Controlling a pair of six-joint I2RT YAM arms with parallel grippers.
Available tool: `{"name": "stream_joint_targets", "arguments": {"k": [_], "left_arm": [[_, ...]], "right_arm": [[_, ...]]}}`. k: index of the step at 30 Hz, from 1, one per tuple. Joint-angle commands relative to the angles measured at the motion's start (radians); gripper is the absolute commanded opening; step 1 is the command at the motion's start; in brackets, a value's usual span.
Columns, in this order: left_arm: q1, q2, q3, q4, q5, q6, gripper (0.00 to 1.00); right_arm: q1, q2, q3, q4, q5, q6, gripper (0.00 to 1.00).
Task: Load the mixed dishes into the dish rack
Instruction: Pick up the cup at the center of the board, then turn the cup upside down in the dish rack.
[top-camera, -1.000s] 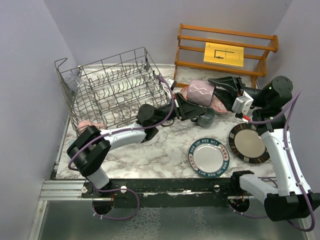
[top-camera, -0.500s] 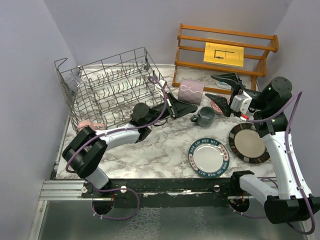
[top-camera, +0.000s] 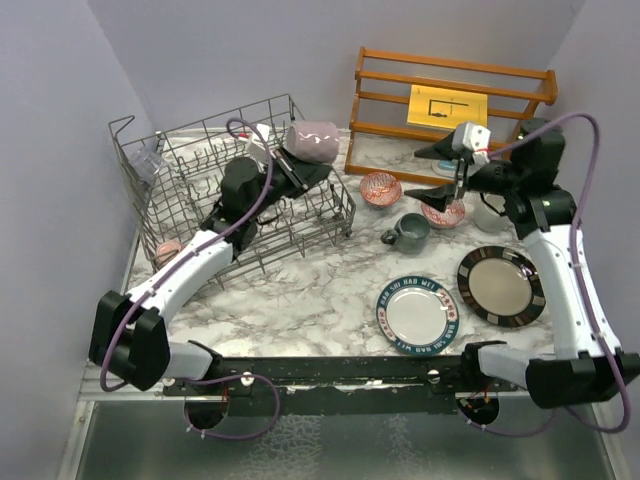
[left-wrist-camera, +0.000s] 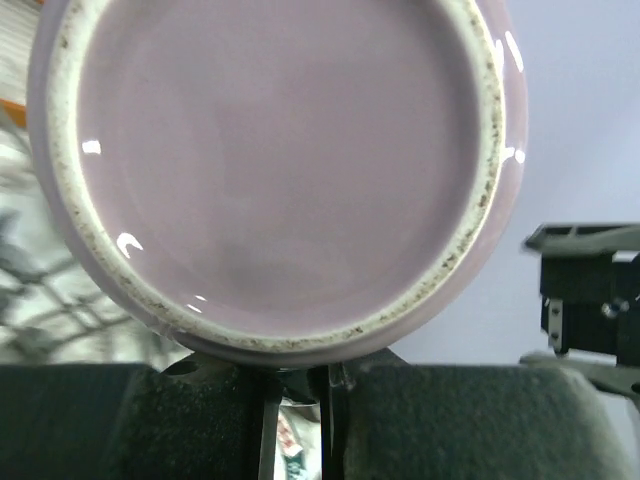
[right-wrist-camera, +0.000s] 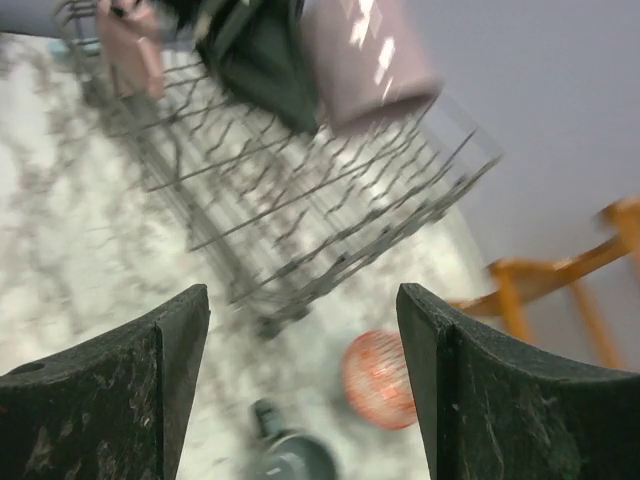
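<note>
I have swung the mug (top-camera: 312, 141) over the rack (top-camera: 300, 232), left gripper (top-camera: 296, 165) clamped, right gripper (top-camera: 436, 173) open; its thin hold may slip.

Wooden shelf (top-camera: 450, 65) holds a yellow card (top-camera: 447, 108), seemingly diagrammed, on marble table (top-camera: 320, 290).

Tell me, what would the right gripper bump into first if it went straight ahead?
Most likely the dish rack. The open right gripper aims at its wire end. The small red bowl sits lower, so it may pass above that. The view is blurry, so depth is uncertain.
</note>
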Motion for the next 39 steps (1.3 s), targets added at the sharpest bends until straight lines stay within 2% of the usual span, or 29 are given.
{"name": "stream_joint_targets", "arguments": {"k": [1,3,5,7,10,20,27,39], "left_arm": [[0.097,-0.092,0.172,-0.325,-0.175,0.211,0.00],[0.153,-0.096,0.228,-0.437,-0.240,0.255,0.00],[0.214,-0.085,0.278,-0.528,-0.273,0.282,0.00],[0.272,-0.066,0.321,-0.600,-0.294,0.301,0.00],[0.339,-0.036,0.368,-0.694,-0.343,0.323,0.00],[0.554,0.072,0.385,-0.826,-0.531,0.342,0.00],[0.594,0.210,0.503,-0.927,-0.685,0.300,0.00],[0.623,0.415,0.662,-1.077,-0.796,0.083,0.00]], "right_arm": [[0.005,0.087,-0.058,-0.231,-0.079,0.087,0.73],[0.005,0.046,-0.186,-0.078,-0.097,0.163,0.72],[0.005,-0.010,-0.331,0.134,-0.093,0.309,0.72],[0.004,-0.047,-0.419,0.235,-0.101,0.371,0.73],[0.003,-0.074,-0.448,0.215,-0.096,0.342,0.74],[0.002,-0.131,-0.505,0.244,-0.048,0.345,0.75],[0.002,-0.135,-0.495,0.224,-0.026,0.338,0.75],[0.002,-0.130,-0.488,0.202,0.010,0.311,0.75]]}}
